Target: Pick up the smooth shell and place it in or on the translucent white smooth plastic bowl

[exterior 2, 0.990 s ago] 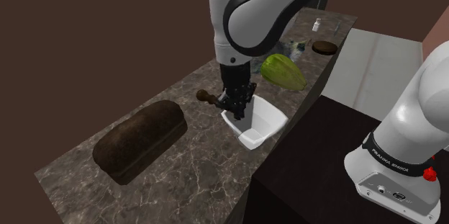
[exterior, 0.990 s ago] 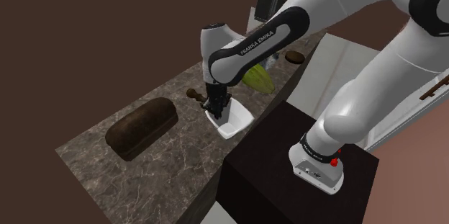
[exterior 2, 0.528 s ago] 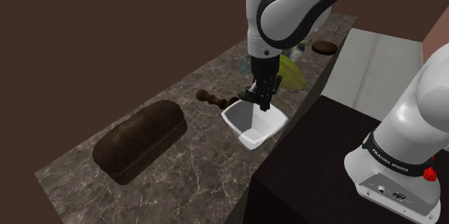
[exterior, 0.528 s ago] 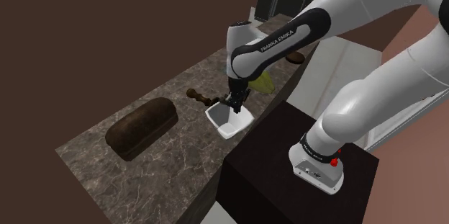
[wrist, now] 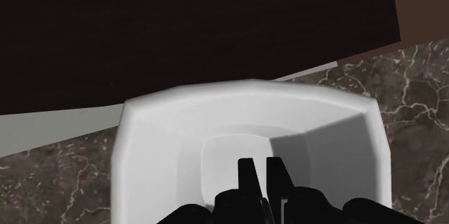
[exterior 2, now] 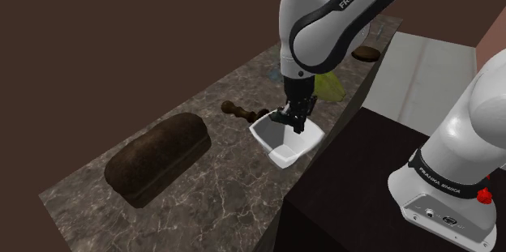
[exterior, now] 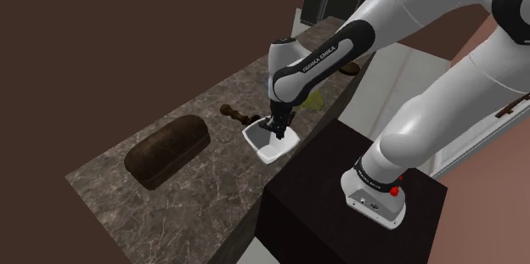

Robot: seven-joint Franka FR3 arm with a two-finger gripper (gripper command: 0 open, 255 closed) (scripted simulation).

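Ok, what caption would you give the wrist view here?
Gripper poised just above the hollow of the white bowl, which sits on a dark marbled counter.

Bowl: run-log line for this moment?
gripper: above white bowl opening | bowl: upright on marbled counter | dark loaf: apart

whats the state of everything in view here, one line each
white bowl: upright on the counter near its edge, mouth up; the part of its floor that shows is bare
gripper: pointing down into the bowl's mouth
dark loaf: whole, lying flat on the counter, apart from the bowl
brown knobbed piece: lying on its side beside the bowl
green fruit: resting on the counter past the bowl
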